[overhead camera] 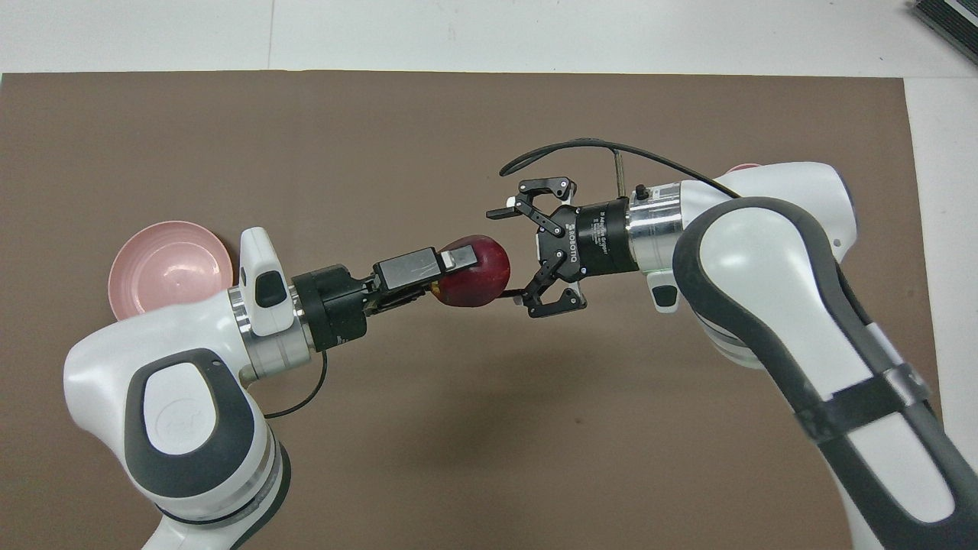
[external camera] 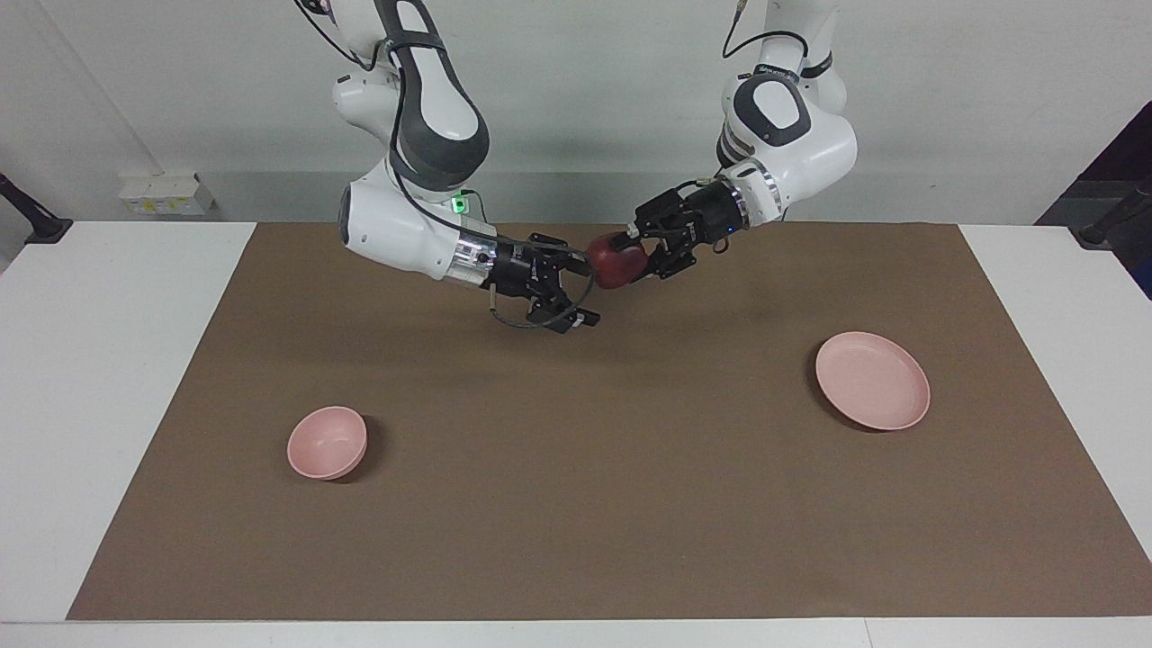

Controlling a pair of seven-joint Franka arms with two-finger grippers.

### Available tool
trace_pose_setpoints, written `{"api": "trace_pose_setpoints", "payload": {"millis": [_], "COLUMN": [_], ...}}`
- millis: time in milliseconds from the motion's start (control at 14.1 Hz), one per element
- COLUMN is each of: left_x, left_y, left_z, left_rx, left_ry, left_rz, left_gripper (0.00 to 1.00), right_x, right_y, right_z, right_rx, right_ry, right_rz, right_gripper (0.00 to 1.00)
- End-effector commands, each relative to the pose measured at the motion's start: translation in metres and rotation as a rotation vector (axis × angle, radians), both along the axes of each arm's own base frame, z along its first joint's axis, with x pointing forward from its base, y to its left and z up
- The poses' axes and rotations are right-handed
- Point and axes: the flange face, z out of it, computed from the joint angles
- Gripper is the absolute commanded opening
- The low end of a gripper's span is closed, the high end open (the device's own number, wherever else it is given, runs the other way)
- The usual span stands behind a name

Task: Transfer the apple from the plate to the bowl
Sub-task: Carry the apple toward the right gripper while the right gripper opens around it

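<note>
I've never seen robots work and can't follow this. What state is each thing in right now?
Apple: held in the air over the brown mat, between the two grippers.
Left gripper: shut on the apple.
Right gripper: open, right beside the apple.
Plate: empty, flat on the mat at the left arm's end.
Bowl: empty, upright on the mat at the right arm's end.

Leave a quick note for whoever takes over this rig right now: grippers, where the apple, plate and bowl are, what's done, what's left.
Left gripper: shut on the apple, in the air over the mat's middle.
Right gripper: open beside the apple, not gripping it.
Plate: empty, toward the left arm's end.
Bowl: empty, toward the right arm's end.
Done: apple off the plate.
Left: probably pass it to the right gripper, then drop it in the bowl.
</note>
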Motion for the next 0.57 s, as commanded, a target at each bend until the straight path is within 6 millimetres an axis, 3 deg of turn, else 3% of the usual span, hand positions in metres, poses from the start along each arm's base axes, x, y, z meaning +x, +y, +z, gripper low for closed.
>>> {"api": "trace_pose_setpoints", "payload": {"millis": [0,498], "left_x": [-0.004,-0.001], "left_y": [-0.002,-0.002], "left_z": [0.001,0.001], "left_rx": [-0.006,-0.005], "left_ry": [-0.006,-0.004], "left_rz": [0.015,0.020], "left_gripper": [0.00,0.00], "right_x": [-0.002,-0.014], "right_y": [0.003,0.011], "right_z": [0.004,0.007], "right_rx": [0.026,0.057], "right_ry": [-0.041,-0.077], "right_rz": [0.027,0.158], "right_gripper": [1.00,1.00]}}
